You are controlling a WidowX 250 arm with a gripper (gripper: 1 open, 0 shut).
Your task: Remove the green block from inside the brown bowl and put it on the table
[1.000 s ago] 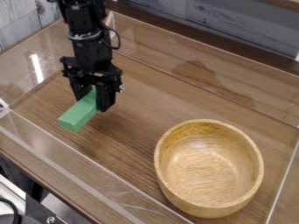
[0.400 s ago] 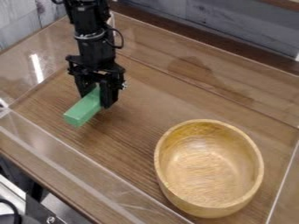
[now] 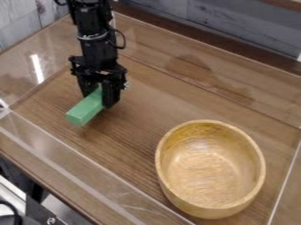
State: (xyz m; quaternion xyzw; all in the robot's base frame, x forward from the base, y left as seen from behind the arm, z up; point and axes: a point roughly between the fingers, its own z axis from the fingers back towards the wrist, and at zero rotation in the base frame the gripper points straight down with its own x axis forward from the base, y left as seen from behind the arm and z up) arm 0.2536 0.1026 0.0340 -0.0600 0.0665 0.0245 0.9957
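Note:
The green block [image 3: 83,112] is out on the table [image 3: 200,79] at the left, well apart from the brown bowl [image 3: 212,169], which stands empty at the front right. My gripper [image 3: 100,99] points straight down over the block's far end. Its black fingers [image 3: 115,93] flank that end, shut on it. The block's near end slants down toward the tabletop; whether it touches the wood I cannot tell.
Low clear plastic walls [image 3: 83,180] edge the tabletop along the front and left. A grey panelled wall [image 3: 235,22] runs behind the table. Open wood surface lies between the block and the bowl.
My gripper and the green block in it have shifted a little toward the back right of the picture and slightly lower. The bowl has stayed put.

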